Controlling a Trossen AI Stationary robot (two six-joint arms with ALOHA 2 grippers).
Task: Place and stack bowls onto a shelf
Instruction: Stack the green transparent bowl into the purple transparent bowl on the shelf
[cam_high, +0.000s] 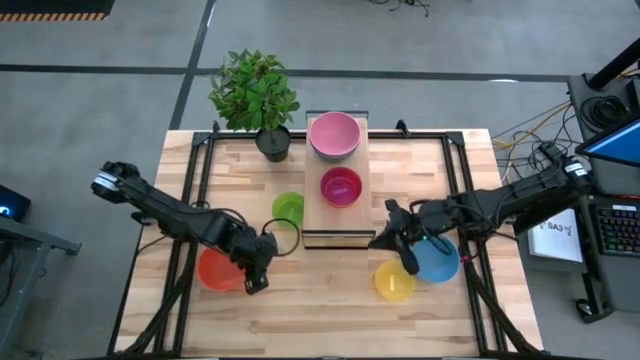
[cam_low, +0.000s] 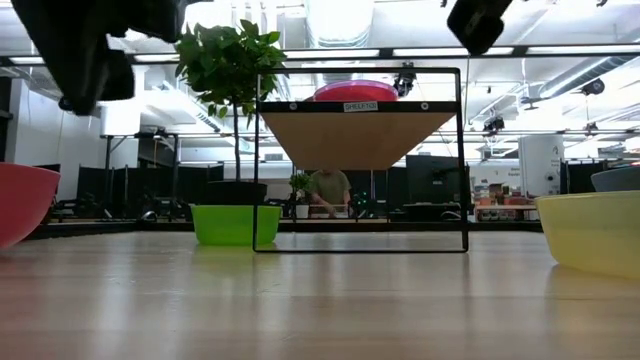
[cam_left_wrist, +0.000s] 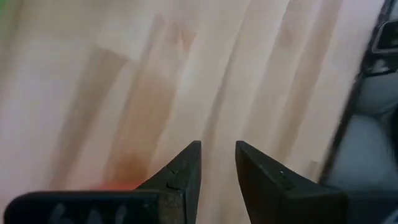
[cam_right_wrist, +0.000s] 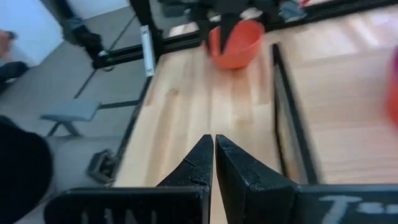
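Two bowls already sit on the shelf, a pink bowl and a magenta bowl, side by side and not stacked; we count four more on the table, so we judge the task under halfway.

Left gripper: hovering at the rim of the orange bowl, fingers parted by a narrow gap, nothing between them in its wrist view; we cannot say whether it touches the bowl; green bowl just beyond it, toward the shelf.

Right gripper: fingers pressed together, empty; by the shelf's front right corner, beyond the yellow bowl.

Step in hand, by our reading: picking up the orange bowl; next move calls for the fingers to straddle its rim, close, then lift and carry it to the shelf, onto a bowl already there.

Hidden or unclear: left wrist view shows only blurred wood and an orange smear beside its fingers; teal bowl nowhere seen; the low view cuts off the orange and blue bowls at its edges.
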